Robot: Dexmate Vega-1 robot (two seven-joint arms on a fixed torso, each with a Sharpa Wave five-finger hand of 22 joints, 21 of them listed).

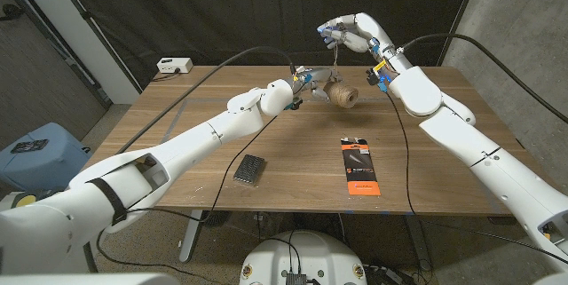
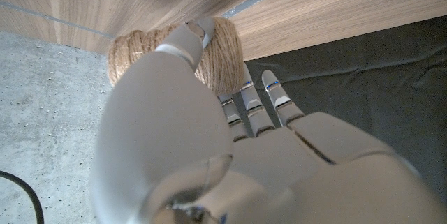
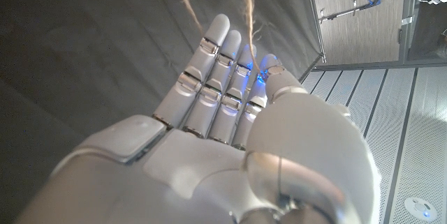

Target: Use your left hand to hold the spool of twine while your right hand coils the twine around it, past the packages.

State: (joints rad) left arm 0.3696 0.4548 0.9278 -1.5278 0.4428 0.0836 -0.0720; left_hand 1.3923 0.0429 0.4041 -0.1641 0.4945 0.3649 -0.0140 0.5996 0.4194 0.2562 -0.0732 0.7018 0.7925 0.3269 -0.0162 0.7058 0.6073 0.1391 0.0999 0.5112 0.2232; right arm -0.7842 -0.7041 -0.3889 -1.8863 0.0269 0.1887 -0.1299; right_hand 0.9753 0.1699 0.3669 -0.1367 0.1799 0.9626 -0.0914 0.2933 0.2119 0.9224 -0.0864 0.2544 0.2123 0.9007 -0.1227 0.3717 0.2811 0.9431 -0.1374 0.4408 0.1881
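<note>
Left arm stretched across the table (image 1: 177,116), left hand (image 1: 300,82) closed around the spool of twine (image 1: 343,96), thumb curled over the wound cord in the left wrist view (image 2: 174,49), other fingers (image 2: 248,102) pressed along its side. Spool held near the far middle of the table, just beyond the left hand. Right arm raised, bent at the elbow, right hand (image 1: 351,33) lifted above and slightly behind the spool, fingers (image 3: 223,70) nearly straight and close together, twine (image 3: 246,4) pinched at thumb and fingertip. Strand (image 1: 335,61) hanging from right hand down to spool. Nearer than both hands, lying flat: orange-and-black package (image 1: 361,166), small dark package (image 1: 249,169).
</note>
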